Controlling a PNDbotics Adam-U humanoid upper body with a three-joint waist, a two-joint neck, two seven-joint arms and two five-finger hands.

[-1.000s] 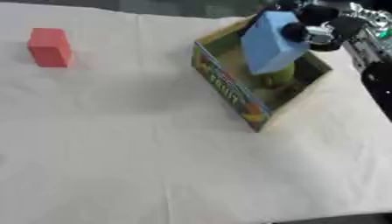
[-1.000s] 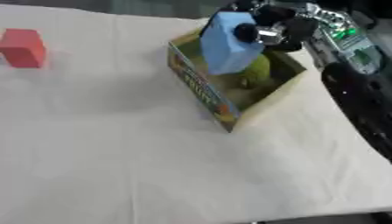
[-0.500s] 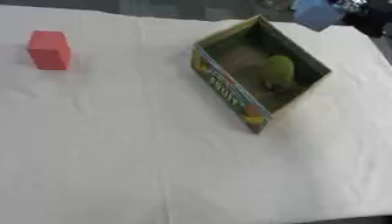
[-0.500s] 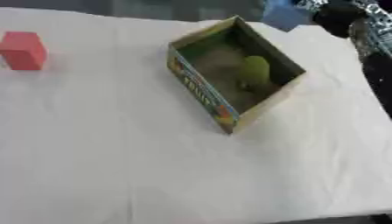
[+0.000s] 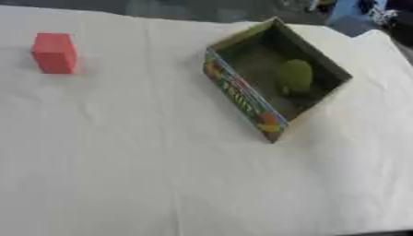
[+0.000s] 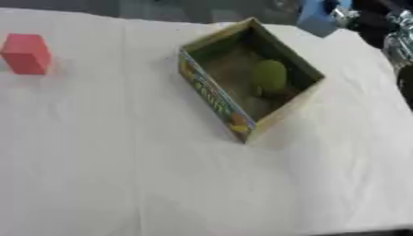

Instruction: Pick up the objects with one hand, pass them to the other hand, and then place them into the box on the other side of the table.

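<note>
Left eye view. Saw a blue block (image 5: pixel 348 16) at the upper right corner, lifted clear of the cardboard box (image 5: pixel 242 94) and beyond its far corner, with only a sliver of the right hand (image 5: pixel 379 11) showing against it. Judged the main risk to be a drop outside the box: released from that spot, would land on the white tablecloth (image 5: pixel 121 161) or off the far edge. Could not make out from this view how far the fingers were spread. Found a green rounded fruit (image 5: pixel 296 76) lying inside the box at right of centre, and a red block (image 5: pixel 55 53) standing alone at upper left, well apart from everything else.

Right eye view. Showed the blue block (image 6: pixel 317 18) near the top edge, right of centre, with dark and silver parts of the hand (image 6: pixel 343 14) pressed to its right side. Appeared clamped on the block, though not plainly enough to call it; cannot tell. Judged a second risk on any move back down: catching the box's raised far wall and shoving or tipping it, green fruit included. Found no left hand in either view.
</note>
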